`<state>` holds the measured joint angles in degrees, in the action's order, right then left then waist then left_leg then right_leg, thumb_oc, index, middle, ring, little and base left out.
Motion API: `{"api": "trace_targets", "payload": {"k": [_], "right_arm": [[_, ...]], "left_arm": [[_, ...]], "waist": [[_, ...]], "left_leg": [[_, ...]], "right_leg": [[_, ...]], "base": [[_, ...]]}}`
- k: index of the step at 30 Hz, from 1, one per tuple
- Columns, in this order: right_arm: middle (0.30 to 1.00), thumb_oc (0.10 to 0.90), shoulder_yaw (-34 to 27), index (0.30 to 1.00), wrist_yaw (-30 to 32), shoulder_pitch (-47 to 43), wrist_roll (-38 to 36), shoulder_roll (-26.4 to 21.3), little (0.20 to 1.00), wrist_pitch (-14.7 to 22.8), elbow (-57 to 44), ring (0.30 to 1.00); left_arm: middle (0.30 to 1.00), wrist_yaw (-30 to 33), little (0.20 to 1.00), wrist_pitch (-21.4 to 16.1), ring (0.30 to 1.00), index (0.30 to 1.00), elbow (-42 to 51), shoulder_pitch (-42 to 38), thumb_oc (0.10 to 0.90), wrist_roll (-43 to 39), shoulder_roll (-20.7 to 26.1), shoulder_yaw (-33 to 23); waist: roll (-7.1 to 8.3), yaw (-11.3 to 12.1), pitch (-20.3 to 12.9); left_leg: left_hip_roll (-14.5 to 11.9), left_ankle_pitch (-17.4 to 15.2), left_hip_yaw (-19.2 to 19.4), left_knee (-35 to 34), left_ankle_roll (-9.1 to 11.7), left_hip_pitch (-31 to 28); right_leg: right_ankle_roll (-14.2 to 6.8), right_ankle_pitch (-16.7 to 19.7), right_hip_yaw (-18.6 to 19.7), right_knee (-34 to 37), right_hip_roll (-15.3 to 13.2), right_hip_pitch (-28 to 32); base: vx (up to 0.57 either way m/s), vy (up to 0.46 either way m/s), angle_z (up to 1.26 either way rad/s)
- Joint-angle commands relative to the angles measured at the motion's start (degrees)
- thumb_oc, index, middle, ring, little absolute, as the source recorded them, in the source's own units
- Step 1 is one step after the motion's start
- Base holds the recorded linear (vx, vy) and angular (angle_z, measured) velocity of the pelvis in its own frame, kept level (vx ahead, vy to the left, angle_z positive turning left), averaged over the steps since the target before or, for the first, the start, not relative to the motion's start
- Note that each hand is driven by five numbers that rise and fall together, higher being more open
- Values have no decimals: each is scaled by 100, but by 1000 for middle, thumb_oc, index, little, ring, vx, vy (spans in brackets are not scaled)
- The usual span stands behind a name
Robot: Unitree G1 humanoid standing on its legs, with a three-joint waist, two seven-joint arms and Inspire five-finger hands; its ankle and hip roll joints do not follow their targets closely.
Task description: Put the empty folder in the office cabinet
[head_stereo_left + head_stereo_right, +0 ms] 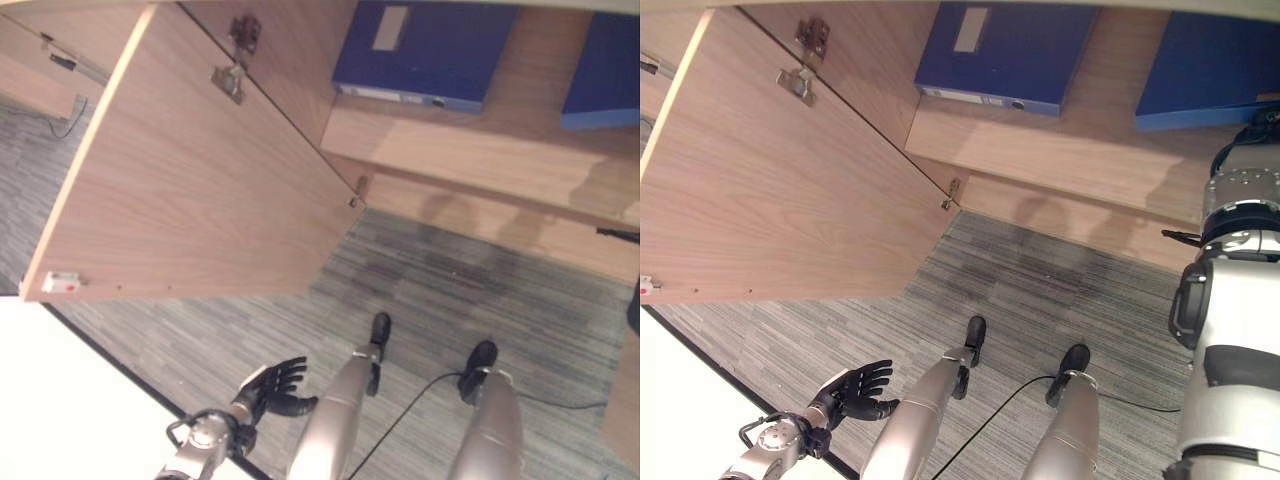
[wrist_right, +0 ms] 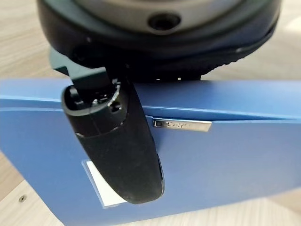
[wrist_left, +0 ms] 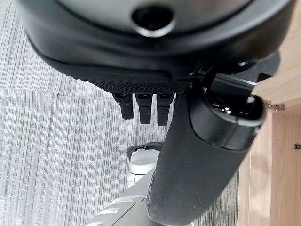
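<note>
Cabinet: light wooden office cabinet (image 1: 1060, 150), door (image 1: 190, 190) swung open.
Folders: two flat blue plastic folders on its shelf, one (image 1: 1005, 50) mid-shelf, one (image 1: 1210, 70) at the right edge.
Right hand (image 2: 115, 155): thumb across the right folder; fingers hidden, grip cannot be told.
Left hand (image 1: 858, 388): low over grey carpet (image 1: 1040, 290), fingers relaxed, empty.
Risk: withdrawing could drag the folder off the shelf edge.

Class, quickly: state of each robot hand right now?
Left hand: open, holding nothing.
Right hand: thumb on the blue folder; grip cannot be told.

Matt wood-grain cabinet door (image 1: 200, 190), smooth blue plastic folder (image 2: 225, 155), ribbed grey carpet (image 1: 480, 300)
</note>
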<state>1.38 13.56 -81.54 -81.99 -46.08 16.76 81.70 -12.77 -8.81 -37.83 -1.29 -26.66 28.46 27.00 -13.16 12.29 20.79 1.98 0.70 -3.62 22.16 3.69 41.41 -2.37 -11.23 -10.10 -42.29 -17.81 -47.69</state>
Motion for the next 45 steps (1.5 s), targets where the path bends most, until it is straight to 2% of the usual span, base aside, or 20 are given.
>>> {"api": "trace_targets", "payload": {"k": [1,7,13,15,16,22,30,37,41,42,44,45], "right_arm": [[300,400,380,300,-197,-399,252,-292,300,317,-573,300],[300,400,123,300,-119,-230,114,-112,300,434,-604,300],[302,402,78,302,-99,-229,84,-219,302,399,-589,302],[726,684,118,726,-73,-252,116,-269,726,358,-548,726],[900,800,124,900,-73,-263,118,-277,900,351,-536,900],[900,800,418,900,268,-484,515,-367,900,-106,-132,900],[900,800,653,900,620,-906,647,-343,900,-318,-76,900],[900,800,1148,900,570,-1294,859,-546,900,-734,203,900],[900,800,1059,900,622,-1181,880,-547,900,-850,414,900],[900,800,957,900,618,-1076,810,-463,900,-874,458,900],[900,800,883,900,623,-991,794,-402,900,-905,449,900],[900,800,830,900,622,-935,783,-371,900,-919,470,900]], "left_arm": [[900,96,900,-131,900,900,-25,299,800,-63,508,31],[900,168,900,-168,900,900,-11,353,800,-50,518,10],[900,103,900,-142,900,900,-19,422,800,-30,559,19],[900,93,900,-133,900,900,-22,415,800,-17,572,36],[900,94,900,-133,900,900,-22,413,800,-15,572,39],[900,181,900,-90,900,900,-79,328,800,38,645,51],[900,356,900,-81,900,900,-266,293,800,126,760,38],[900,286,900,-31,900,900,-315,325,800,128,745,67],[900,303,900,13,900,900,-368,283,800,158,658,51],[900,339,900,16,900,900,-402,262,800,111,628,7],[900,354,900,28,900,900,-425,243,800,89,587,-18],[900,362,900,31,900,900,-435,226,800,68,542,-39]], "waist": [[-110,-10,-245],[-192,-1,-263],[-218,12,-292],[-195,1,-304],[-198,0,-301],[-63,-87,-285],[159,-155,-296],[195,-136,-335],[170,-113,-338],[134,-72,-293],[153,-90,-325],[141,-78,-313]], "left_leg": [[-164,-1016,-71,376,142,-224],[-142,-949,-42,188,151,-286],[-126,-897,-110,11,168,-432],[-109,-889,-120,-29,176,-481],[-108,-885,-123,-36,177,-488],[-138,-847,-154,-240,180,-674],[-136,-755,-182,-530,209,-878],[-139,-617,-177,-848,234,-1045],[-124,-577,-190,-943,221,-1138],[-140,-418,-162,-983,197,-1140],[-136,-545,-206,-1024,210,-1227],[-139,-497,-203,-1047,204,-1226]], "right_leg": [[-307,-1024,188,-302,403,312],[-325,-1060,208,-274,411,299],[-353,-1057,160,-227,378,428],[-357,-1049,137,-205,376,478],[-358,-1049,134,-201,375,485],[-337,-1020,75,-85,410,649],[-303,-933,-15,241,474,916],[-298,-815,-44,494,490,1062],[-297,-788,-60,584,501,1185],[-283,-584,-160,678,494,1203],[-312,-730,-87,703,527,1299],[-306,-672,-102,740,526,1304]], "base": [[0,0,0],[0,5,-2],[1,-1,-1],[0,0,0],[16,-9,5],[7,-1,4],[-1,-4,1],[0,0,0],[-28,12,-1],[-31,12,-1],[37,-16,0],[-79,21,-2]]}}
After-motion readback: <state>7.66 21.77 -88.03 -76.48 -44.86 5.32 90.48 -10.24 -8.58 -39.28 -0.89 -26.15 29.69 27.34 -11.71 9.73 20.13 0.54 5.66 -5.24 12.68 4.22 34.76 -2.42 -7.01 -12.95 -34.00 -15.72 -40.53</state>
